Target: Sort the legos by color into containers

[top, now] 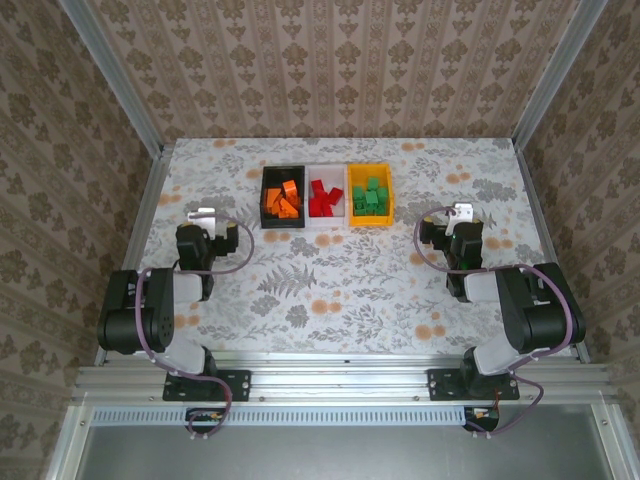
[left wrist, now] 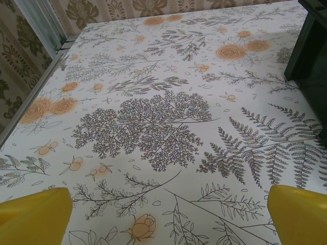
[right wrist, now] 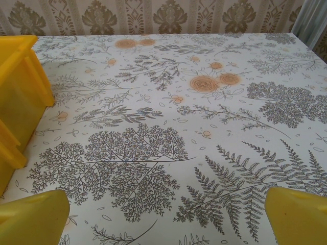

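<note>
three small open-top bins stand upright in a tight row, side by side and touching, at the far middle of the table (top: 300,290). the black bin (top: 265,196) is on the left, the white bin (top: 326,224) in the middle, the yellow bin (top: 391,196) on the right. orange legos (top: 285,199) lie heaped in the black one, red legos (top: 321,200) in the white, green legos (top: 371,195) in the yellow. their exact count is hard to tell. no brick appears to lie loose outside.

**Black Arms, Yellow Fingers**

The left arm (top: 150,310) and right arm (top: 520,305) were black, with bulky rounded joints. A mauve cable (top: 246,256) looped behind the white-tipped left gripper (top: 204,215) and right gripper (top: 462,212). The fingers (left wrist: 33,217) were yellow.
</note>
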